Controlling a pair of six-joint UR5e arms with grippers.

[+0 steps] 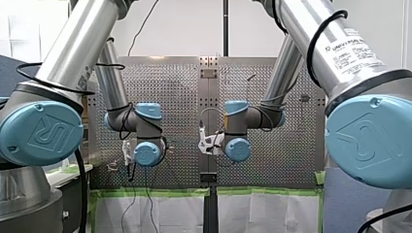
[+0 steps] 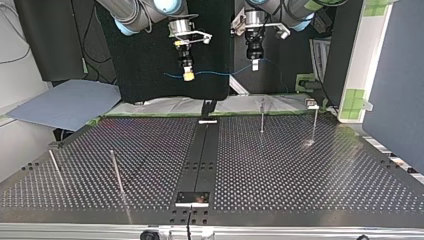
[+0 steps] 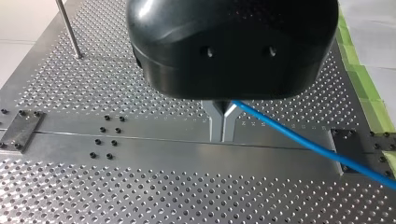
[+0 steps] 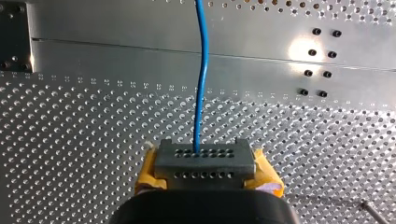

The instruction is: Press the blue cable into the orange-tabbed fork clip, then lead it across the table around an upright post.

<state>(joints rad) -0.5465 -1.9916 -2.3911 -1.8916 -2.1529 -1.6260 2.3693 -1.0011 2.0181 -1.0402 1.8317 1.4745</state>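
Blue cable (image 2: 220,73) slung in the air between two tools, just above the arm-side edge of the surface (image 2: 300,170); it touches neither clip nor post.

Left to right in the top view:
- two upright posts (image 2: 116,172), thin and standing towards the camera-side left corner;
- right tool (image 2: 188,76), yellow pads (image 4: 150,173) closed on the cable, a short tail hanging free beyond it;
- the slack span of cable;
- left tool (image 2: 254,64), metal fingertips (image 3: 217,126) brought together. The cable leaves from the notch just above them, so it is held, though whether clamped or only caged cannot be told;
- two further posts (image 2: 261,116), near the arm-side right corner.

The orange-tabbed fork clip cannot be made out in any view.

Step in hand, by judgement: carrying the cable towards the clip; seating has not begun. The next move calls for both tools to descend together, keeping the span taut and level across the fork's mouth. Slack is likely to let the cable ride over the prongs.
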